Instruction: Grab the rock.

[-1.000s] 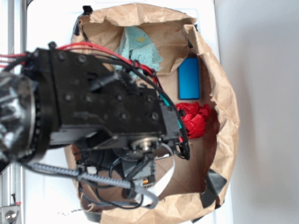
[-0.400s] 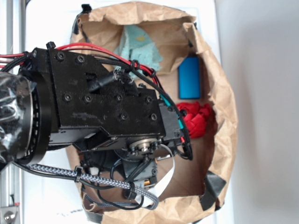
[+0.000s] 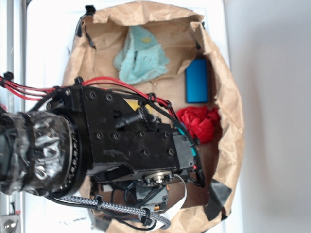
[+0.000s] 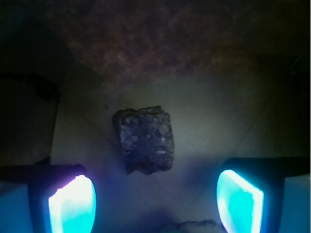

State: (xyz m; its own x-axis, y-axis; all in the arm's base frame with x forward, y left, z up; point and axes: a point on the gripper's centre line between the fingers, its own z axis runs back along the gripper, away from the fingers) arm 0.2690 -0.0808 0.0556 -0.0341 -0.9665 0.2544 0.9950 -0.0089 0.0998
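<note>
In the wrist view the pincer (image 4: 155, 199) stands spread wide and released, its two fingers (image 4: 70, 206) glowing blue-white at the lower left and lower right corners of the picture. The rock (image 4: 145, 140), a dark, blocky lump with a rough mottled surface, lies on the pale floor of the bag just ahead of the gap between the fingers, a little left of centre, and touches neither of them. Beyond it rises a brown paper wall (image 4: 160, 39) in deep shadow.

From the exterior view the black arm (image 3: 131, 141) with its red wires (image 3: 29, 88) and a braided cable (image 3: 116, 208) covers the lower left of a crumpled brown paper bag (image 3: 233, 121) lying open on a white table (image 3: 48, 43); the pincer and the rock are hidden beneath the arm there. Just right of the arm's end sits a red rose-like ball (image 3: 199, 122). Above it lies a blue rectangular block (image 3: 197, 81), and a pale teal cloth (image 3: 141, 56) rests near the top of the bag. A scrap of yellow (image 3: 132, 104) peeks out at the arm's upper edge.
</note>
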